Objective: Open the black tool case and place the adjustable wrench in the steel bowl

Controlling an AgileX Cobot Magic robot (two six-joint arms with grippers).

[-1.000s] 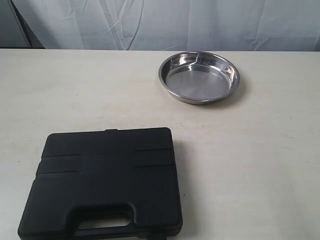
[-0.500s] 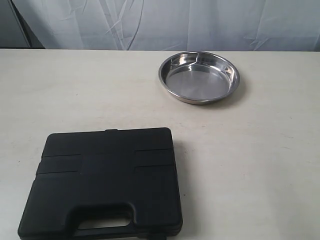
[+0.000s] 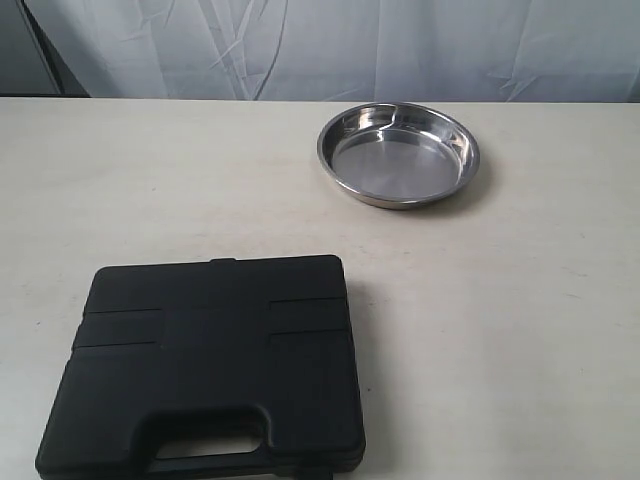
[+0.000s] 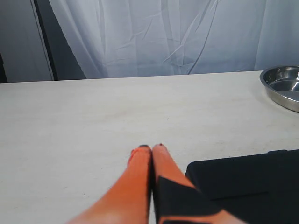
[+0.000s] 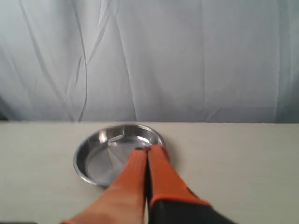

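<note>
Black tool case (image 3: 210, 360) lies flat and shut on the table (image 3: 520, 330), near-left in the exterior view, with its carry handle on the camera-side edge. Adjustable wrench not visible (presumably inside the closed case, can't confirm). Steel bowl (image 3: 398, 155) sits empty, well apart from the case, farther back and to the right, likely staged as the drop target. Neither arm shows in the exterior view, so both look pulled back. Left gripper (image 4: 150, 148): orange fingers pressed together, nothing held, pointing out over the table with a case corner just beside it. Right gripper (image 5: 148, 149): fingers likewise pressed together, nothing held, aimed toward the bowl. Judgement: task not begun, and opening the lid comes first.
</note>
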